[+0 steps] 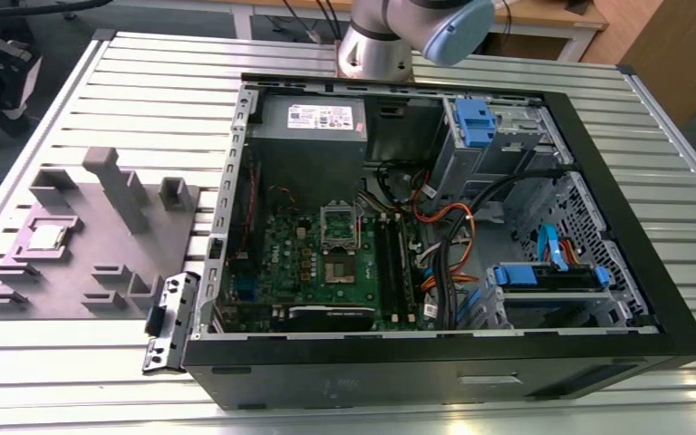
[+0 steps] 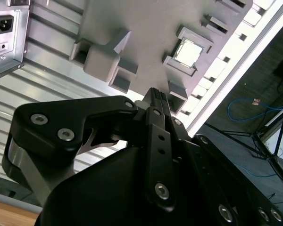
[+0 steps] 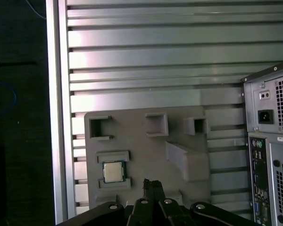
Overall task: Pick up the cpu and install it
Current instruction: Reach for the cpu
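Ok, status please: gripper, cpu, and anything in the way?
Gripper shut, holding nothing. Cpu lies in its pocket of the grey tray, not yet picked. Nothing on top of it.

Silver cpu [image 3: 112,172], grn board [image 1: 287,272]

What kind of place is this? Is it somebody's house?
Probably not a house; it looks like a robot lab or workshop. A robot arm stands at a slatted metal table, an open computer case lies on it, and a cpu sits in a grey holder tray beside the case.
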`<state>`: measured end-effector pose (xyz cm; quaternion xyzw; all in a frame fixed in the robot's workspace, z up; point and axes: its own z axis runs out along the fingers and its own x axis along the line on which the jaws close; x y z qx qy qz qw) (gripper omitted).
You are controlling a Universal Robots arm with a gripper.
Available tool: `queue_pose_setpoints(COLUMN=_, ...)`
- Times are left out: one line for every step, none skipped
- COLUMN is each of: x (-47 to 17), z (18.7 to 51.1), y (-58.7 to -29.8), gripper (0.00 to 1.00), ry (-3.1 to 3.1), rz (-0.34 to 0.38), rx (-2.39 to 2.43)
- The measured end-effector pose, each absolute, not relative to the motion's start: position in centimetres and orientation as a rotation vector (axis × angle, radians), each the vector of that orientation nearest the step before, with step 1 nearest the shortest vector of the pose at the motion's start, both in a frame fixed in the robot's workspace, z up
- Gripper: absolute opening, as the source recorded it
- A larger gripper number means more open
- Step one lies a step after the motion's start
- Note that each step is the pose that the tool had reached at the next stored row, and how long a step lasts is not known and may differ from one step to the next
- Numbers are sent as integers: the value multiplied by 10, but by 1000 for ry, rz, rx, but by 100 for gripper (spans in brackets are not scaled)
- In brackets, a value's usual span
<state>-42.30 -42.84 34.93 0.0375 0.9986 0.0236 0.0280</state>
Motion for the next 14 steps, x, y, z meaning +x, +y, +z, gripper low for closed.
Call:
queue_pose_setpoints(x=-423, z=347, y=-430, gripper=11, ry=3083, rz=73, rx=116)
queue_pose_setpoints(x=-423, z=346, y=-431, gripper=11, ry=3084, rz=73, rx=116)
queue_pose_setpoints(x=-424, z=344, y=-431, gripper=11, ry=3084, rz=73, rx=116)
queue_pose_setpoints(x=-424, z=342, y=-432, gripper=11, ry=3085, rz=73, rx=116)
queue_pose_setpoints(x=-424, z=340, y=-433, gripper=11, ry=3086, rz=73, rx=116)
queue_pose_setpoints(x=-425, z=338, y=-433, gripper=11, ry=3087, rz=73, rx=116)
queue_pose_setpoints(x=-425, z=337, y=-434, gripper=11, ry=3088, rz=73, rx=116)
queue_pose_setpoints(x=-425, z=335, y=-434, gripper=11, ry=3090, rz=73, rx=116)
queue_pose_setpoints(x=-425, z=333, y=-435, gripper=11, ry=3092, rz=72, rx=116)
queue_pose_setpoints(x=-425, z=331, y=-435, gripper=11, ry=3094, rz=72, rx=117)
queue_pose_setpoints(x=-425, z=329, y=-435, gripper=11, ry=3096, rz=72, rx=117)
queue_pose_setpoints(x=-426, z=328, y=-436, gripper=11, ry=3097, rz=72, rx=117)
queue_pose_setpoints(x=-426, z=326, y=-436, gripper=11, ry=3099, rz=72, rx=117)
queue_pose_setpoints(x=-427, z=324, y=-437, gripper=11, ry=3101, rz=72, rx=117)
